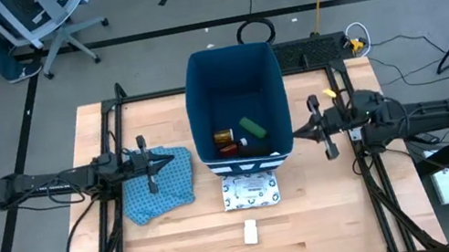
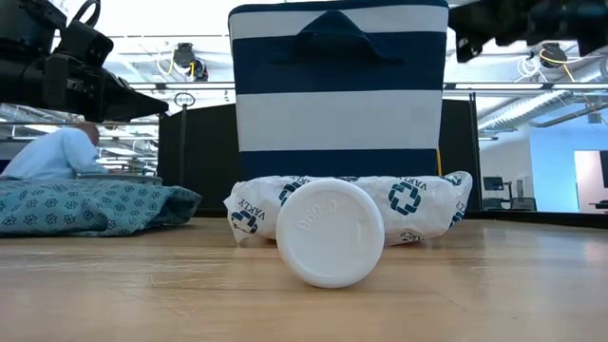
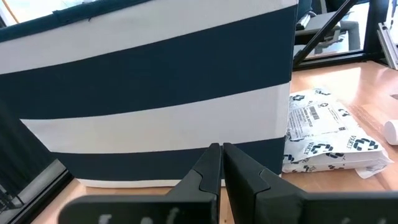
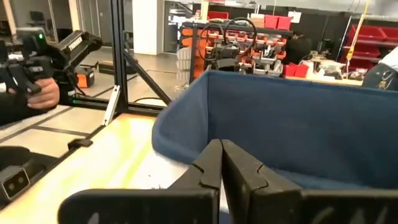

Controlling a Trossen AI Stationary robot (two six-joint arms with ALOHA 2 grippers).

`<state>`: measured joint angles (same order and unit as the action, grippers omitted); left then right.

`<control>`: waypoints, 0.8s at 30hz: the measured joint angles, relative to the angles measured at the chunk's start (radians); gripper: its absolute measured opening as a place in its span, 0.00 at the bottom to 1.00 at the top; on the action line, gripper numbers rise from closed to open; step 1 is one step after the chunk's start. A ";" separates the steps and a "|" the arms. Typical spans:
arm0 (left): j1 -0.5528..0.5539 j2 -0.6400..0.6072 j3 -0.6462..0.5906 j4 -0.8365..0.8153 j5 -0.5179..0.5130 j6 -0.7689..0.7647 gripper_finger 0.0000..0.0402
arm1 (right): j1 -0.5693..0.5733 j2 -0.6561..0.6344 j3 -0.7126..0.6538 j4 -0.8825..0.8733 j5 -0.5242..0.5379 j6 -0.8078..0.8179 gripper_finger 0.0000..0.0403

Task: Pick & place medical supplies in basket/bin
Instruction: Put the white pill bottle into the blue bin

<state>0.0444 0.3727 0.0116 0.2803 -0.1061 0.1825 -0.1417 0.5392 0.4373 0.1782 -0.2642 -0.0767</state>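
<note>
White bottle (image 2: 330,232), bin (image 1: 231,74) contents overhead.

— How many things were in the bin (image 1: 232,78)?
— One orange bottle (image 1: 223,136), one green bar (image 1: 252,127), one red bottle (image 1: 229,148).
— And on the table?
— One patterned packet (image 1: 251,191), one white bottle (image 1: 250,231), one blue cloth (image 1: 162,189). Two grippers.

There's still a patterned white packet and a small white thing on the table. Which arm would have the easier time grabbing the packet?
Probably the left. Its tool faces the packet, which shows plainly in its wrist view beside the bin. The right tool points at the bin's wall. Both tools are shut and empty.
</note>
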 joint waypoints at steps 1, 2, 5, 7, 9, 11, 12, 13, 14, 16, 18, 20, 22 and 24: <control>0.000 0.000 0.000 0.000 0.000 0.000 0.05 | 0.000 -0.014 -0.024 0.019 -0.001 -0.003 0.00; 0.000 0.000 0.000 0.000 0.000 0.000 0.05 | 0.000 -0.029 -0.044 0.040 0.000 -0.006 0.00; 0.000 0.000 0.000 -0.001 -0.001 0.009 0.05 | 0.000 -0.081 -0.101 0.073 -0.001 -0.013 0.00; 0.000 0.000 0.000 -0.002 -0.006 0.020 0.05 | 0.000 -0.123 -0.130 0.079 -0.001 -0.021 0.00; 0.000 0.000 0.000 -0.011 -0.009 0.021 0.05 | 0.000 -0.167 -0.163 0.086 0.000 -0.023 0.00; 0.000 0.000 0.000 -0.026 -0.008 0.022 0.05 | 0.000 -0.200 -0.189 0.091 0.001 -0.019 0.00; 0.000 0.000 0.000 -0.031 -0.008 0.022 0.05 | 0.000 -0.213 -0.202 0.095 0.001 -0.014 0.00; 0.000 0.000 0.000 -0.037 -0.008 0.022 0.05 | 0.000 -0.223 -0.215 0.102 0.001 -0.006 0.00; 0.000 0.000 0.000 -0.044 -0.008 0.022 0.05 | 0.000 -0.229 -0.227 0.114 0.002 0.000 0.00; 0.000 0.000 0.000 -0.061 -0.009 0.021 0.05 | 0.000 -0.232 -0.254 0.143 0.002 0.009 0.00; 0.000 0.000 0.000 -0.069 -0.024 0.016 0.05 | 0.000 -0.231 -0.296 0.199 0.003 0.019 0.00; 0.000 0.000 0.000 -0.069 -0.044 -0.008 0.05 | 0.000 -0.231 -0.350 0.286 0.003 0.029 0.00; -0.003 0.000 0.000 -0.068 -0.030 -0.029 0.05 | -0.001 -0.230 -0.390 0.365 0.005 0.003 0.00; -0.019 0.001 0.000 -0.066 0.022 -0.026 0.05 | -0.002 -0.235 -0.406 0.404 0.005 -0.018 0.00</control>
<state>0.0257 0.3737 0.0116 0.2141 -0.0840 0.1568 -0.1436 0.3045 0.0312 0.5824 -0.2589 -0.0944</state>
